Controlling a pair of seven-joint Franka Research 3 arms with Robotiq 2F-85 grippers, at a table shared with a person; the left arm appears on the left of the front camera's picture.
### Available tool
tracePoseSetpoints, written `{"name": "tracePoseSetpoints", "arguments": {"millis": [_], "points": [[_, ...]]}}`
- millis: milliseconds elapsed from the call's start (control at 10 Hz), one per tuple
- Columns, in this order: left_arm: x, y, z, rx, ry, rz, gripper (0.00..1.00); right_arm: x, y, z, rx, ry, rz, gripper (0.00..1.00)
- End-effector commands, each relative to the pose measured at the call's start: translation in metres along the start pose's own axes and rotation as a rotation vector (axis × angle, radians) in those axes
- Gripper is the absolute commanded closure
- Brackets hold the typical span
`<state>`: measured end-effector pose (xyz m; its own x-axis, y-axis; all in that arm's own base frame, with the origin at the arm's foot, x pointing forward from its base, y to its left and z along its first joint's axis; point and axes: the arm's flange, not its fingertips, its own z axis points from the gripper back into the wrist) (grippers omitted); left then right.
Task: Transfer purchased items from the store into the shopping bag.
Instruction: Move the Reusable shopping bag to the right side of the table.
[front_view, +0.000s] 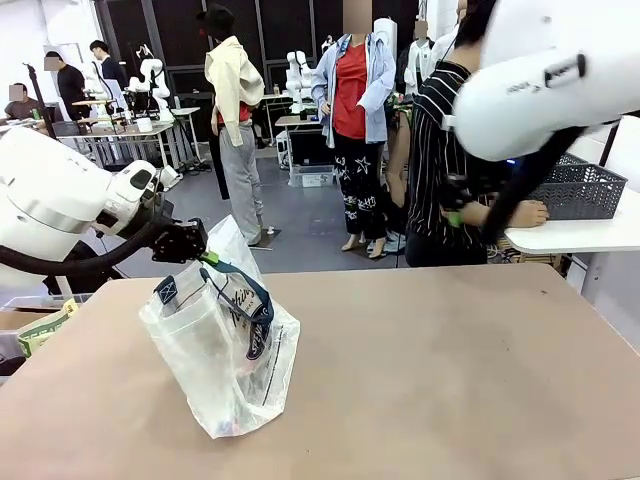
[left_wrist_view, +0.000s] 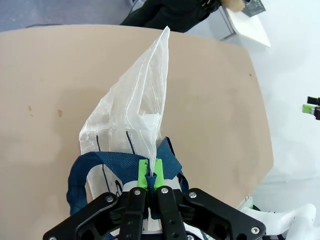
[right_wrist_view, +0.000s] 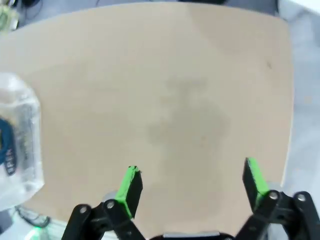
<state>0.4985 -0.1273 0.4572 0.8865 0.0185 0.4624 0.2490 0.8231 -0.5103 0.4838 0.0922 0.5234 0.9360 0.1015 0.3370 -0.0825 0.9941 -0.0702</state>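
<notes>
I have 1 shopping bag (front_view: 225, 345) standing on the brown table (front_view: 440, 370), toward my left side, clear plastic with 2 navy strap handles (left_wrist_view: 82, 170) showing at its mouth. My left gripper (left_wrist_view: 150, 172) is pinched tight on the bag's top edge, green pads (left_wrist_view: 143, 172) pressed together with plastic and strap between them; in the front view that same gripper (front_view: 205, 257) holds the bag's rim up so one corner of plastic peaks above it. Inside the bag I can make out some print and something small and colourful at the bottom, but I cannot count the items through the plastic.

My right gripper (right_wrist_view: 191, 182) hangs over bare tabletop, its 2 green pads (right_wrist_view: 131, 182) spread wide apart with nothing between them. The bag's edge (right_wrist_view: 17, 145) sits off at that view's left.

1 dark lattice basket (front_view: 580, 188) rests on a white side table (front_view: 580, 235) at far right, and 1 person in a striped top has a hand (front_view: 527, 213) just beside it.
</notes>
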Motion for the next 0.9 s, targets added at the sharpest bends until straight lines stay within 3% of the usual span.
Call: {"name": "tracePoseSetpoints", "arguments": {"millis": [0,100,200,400,800], "points": [[0.008,-0.008,-0.005,0.014,0.015,-0.021,1.0,-0.009,-0.023,-0.032,0.067,0.083,-0.144,0.0],[0.009,-0.01,-0.006,0.01,0.008,-0.038,1.0,-0.013,-0.034,-0.049,0.098,0.118,-0.156,0.0],[0.013,-0.013,-0.008,0.018,0.019,-0.069,1.0,-0.007,-0.029,-0.024,0.009,0.055,-0.075,0.0],[0.018,-0.023,0.0,0.103,-0.022,-0.067,1.0,-0.007,-0.029,-0.024,0.009,0.055,-0.075,0.0],[0.025,-0.049,0.082,0.241,-0.087,-0.125,1.0,-0.007,-0.029,-0.024,0.009,0.055,-0.075,0.0]]}}
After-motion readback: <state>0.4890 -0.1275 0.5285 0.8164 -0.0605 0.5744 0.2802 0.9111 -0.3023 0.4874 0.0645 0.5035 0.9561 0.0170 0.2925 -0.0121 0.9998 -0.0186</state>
